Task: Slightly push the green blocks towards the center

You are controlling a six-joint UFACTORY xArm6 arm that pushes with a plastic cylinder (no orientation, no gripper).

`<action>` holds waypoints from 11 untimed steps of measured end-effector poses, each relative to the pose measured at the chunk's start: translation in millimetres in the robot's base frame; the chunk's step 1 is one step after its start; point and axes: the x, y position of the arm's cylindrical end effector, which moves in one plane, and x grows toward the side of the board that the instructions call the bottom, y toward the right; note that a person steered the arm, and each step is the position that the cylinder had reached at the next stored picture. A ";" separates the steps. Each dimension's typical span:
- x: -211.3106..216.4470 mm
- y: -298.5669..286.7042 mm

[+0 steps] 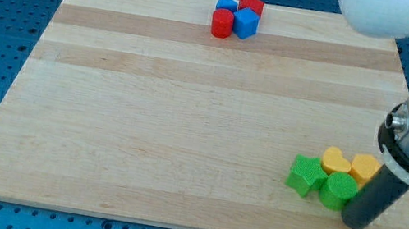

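Observation:
Two green blocks lie near the board's bottom right: a green star-shaped block (307, 175) and a green round block (337, 191) touching it on its right. A yellow heart-shaped block (336, 161) and a yellow block (364, 168) sit just above them, touching. My tip (356, 222) rests on the board right beside the green round block, at its lower right. The rod rises up and right to the arm's grey body.
A cluster at the view's top centre holds a red cylinder (221, 23), a blue cube (245, 23), a blue block (225, 4) and a red block (251, 6). The wooden board (145, 121) lies on a blue perforated table. The board's bottom edge is close to my tip.

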 end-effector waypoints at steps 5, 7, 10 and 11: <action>-17.2 17.0; -19.7 -5.8; -23.0 -35.2; -27.2 -47.5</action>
